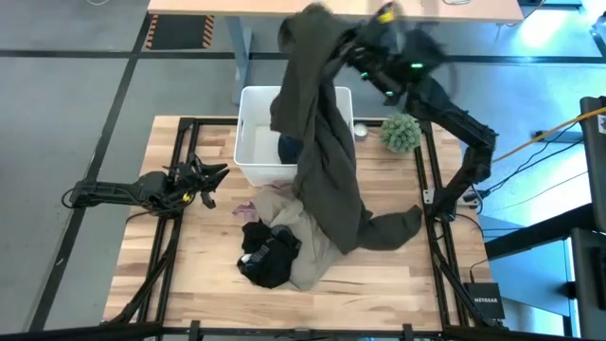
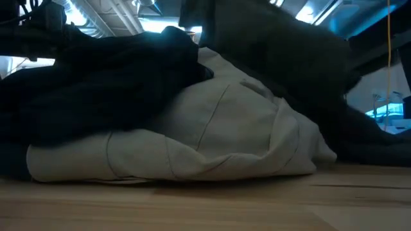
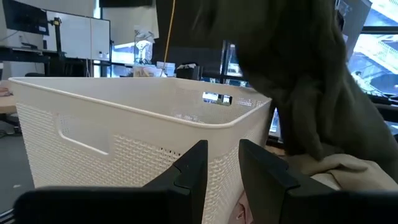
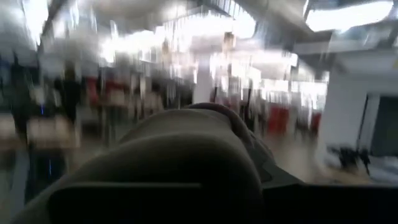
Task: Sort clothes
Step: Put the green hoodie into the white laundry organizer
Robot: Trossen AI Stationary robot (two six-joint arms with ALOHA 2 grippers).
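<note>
My right gripper point(image 1: 348, 45) is raised high over the table's far edge, shut on the large dark olive-green garment point(image 1: 322, 142). The garment hangs down across the white tub point(image 1: 254, 142), and its lower end point(image 1: 383, 227) lies on the table. A beige garment point(image 1: 308, 242), a black one point(image 1: 270, 258) and a mottled pink one point(image 1: 248, 206) lie heaped on the table's middle. My left gripper point(image 1: 216, 176) is narrowly open and empty beside the tub's left wall point(image 3: 124, 149). My right gripper holds the olive garment by its upper end point(image 1: 317, 26), lifted high. The cloth point(image 4: 186, 149) drapes over the fingers and hides the place of contact. The garment hangs below the gripper in long folds, with its lower end on the table and on the beige garment.
A small green bushy plant point(image 1: 401, 133) stands at the tub's right, near the right arm. Something dark blue point(image 1: 289, 148) lies inside the tub. A black frame runs around the wooden table point(image 1: 189, 284), with bare wood at the near left and near right.
</note>
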